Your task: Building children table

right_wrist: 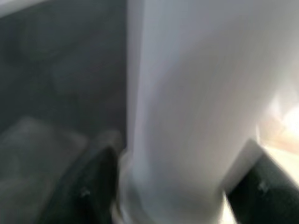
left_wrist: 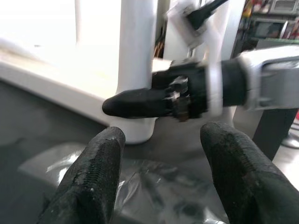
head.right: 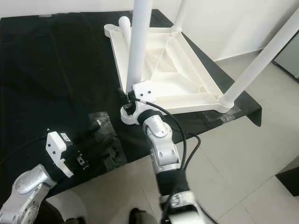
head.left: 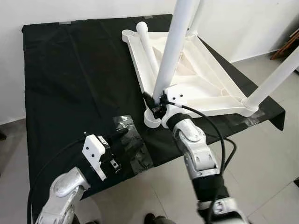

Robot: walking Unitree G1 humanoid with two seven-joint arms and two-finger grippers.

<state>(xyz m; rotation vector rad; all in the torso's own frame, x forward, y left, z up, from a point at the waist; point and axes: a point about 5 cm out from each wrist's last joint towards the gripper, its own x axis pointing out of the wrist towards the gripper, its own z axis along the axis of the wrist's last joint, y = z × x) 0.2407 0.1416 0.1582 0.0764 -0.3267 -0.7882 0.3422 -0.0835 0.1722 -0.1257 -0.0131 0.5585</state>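
White plastic children's table top (head.left: 196, 79) lies upside down on the far right part of a desk covered in black cloth (head.left: 70, 79), reaching the desk's right edge. Three white round plastic legs stand up in its corner sockets: near-left leg (head.left: 173, 51), near-right leg (head.left: 275, 79), far leg (head.left: 196, 16); a fourth white leg (head.left: 148, 46) lies flat along the table top's left rim. Right gripper (head.left: 156, 106) is at the base of the near-left leg just above the socket, jaws closed around that leg, one black finger on each side in the right wrist view (right_wrist: 93, 182). Left gripper (head.left: 122, 145) hovers low over a strip of clear tape stuck on the cloth near the desk's front edge, jaws spread apart, nothing between them; fingertips (left_wrist: 93, 177) point toward the right gripper and leg base. Light tiled floor (head.left: 266, 158) to the right.
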